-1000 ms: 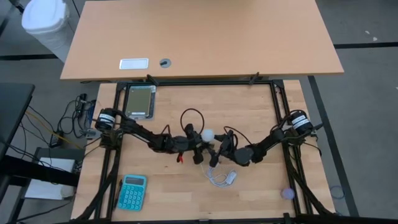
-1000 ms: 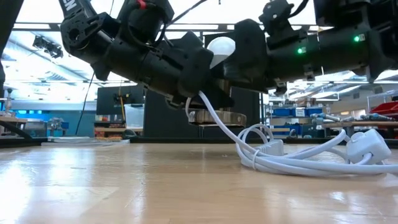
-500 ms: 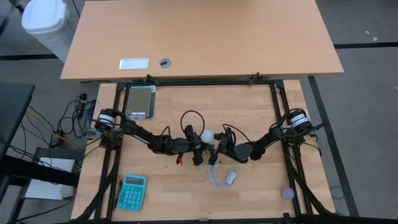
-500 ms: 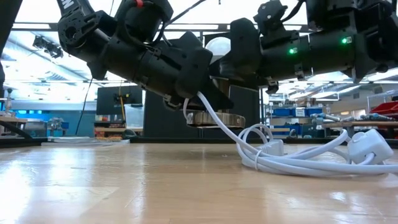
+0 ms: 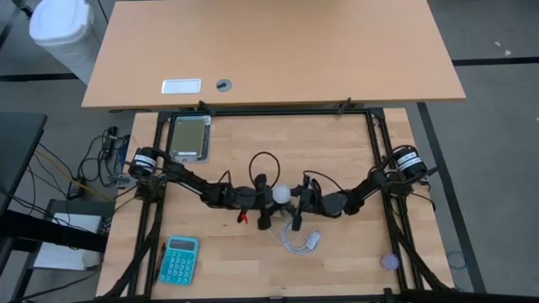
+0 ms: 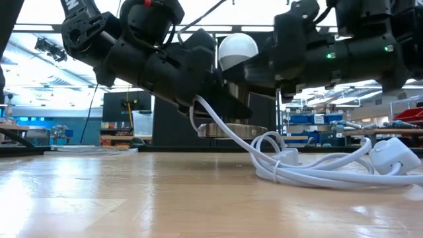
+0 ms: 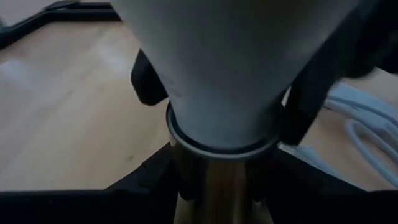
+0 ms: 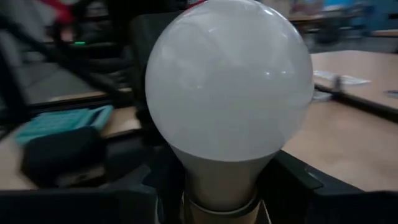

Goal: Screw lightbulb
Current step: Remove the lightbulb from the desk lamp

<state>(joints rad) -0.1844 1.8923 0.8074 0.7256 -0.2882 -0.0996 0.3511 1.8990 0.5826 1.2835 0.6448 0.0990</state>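
Note:
The white lightbulb (image 5: pixel 280 194) stands upright at the table's middle, globe up (image 6: pixel 236 49), between my two grippers. Its narrow neck goes down into a brass socket sleeve (image 7: pixel 214 186) above the round grey socket disc (image 6: pixel 225 129). The disc is off the table, and its white cord (image 6: pixel 297 168) trails down onto the wood. My left gripper (image 5: pixel 264 204) is shut on the socket from the table's left. My right gripper (image 5: pixel 296 200) is part open around the bulb from the table's right. My left gripper pinches the brass socket sleeve (image 7: pixel 186 180) just under the bulb's neck between its two fingers. It comes in roughly level from the table's left. The socket hangs clear of the table, upright, with the cord slack below it. My right gripper has its two fingers (image 7: pixel 146 81) on either side of the bulb's tapering neck (image 8: pixel 217 180), below the globe. It comes in roughly level from the table's right. The bulb stands upright with its base in the socket sleeve.
The cord's loops and inline switch (image 5: pixel 301 241) lie just near of the grippers. A teal calculator (image 5: pixel 178 259) sits at the near left, a metal tray (image 5: pixel 189 137) at the far left, and a small purple thing (image 5: pixel 389 262) at the near right.
Both grippers have gone a little toward the table's near edge together, carrying the bulb and the socket. The bulb stays upright, and its globe now shows clear above the grippers in the low view. The cord has shifted slightly with them.

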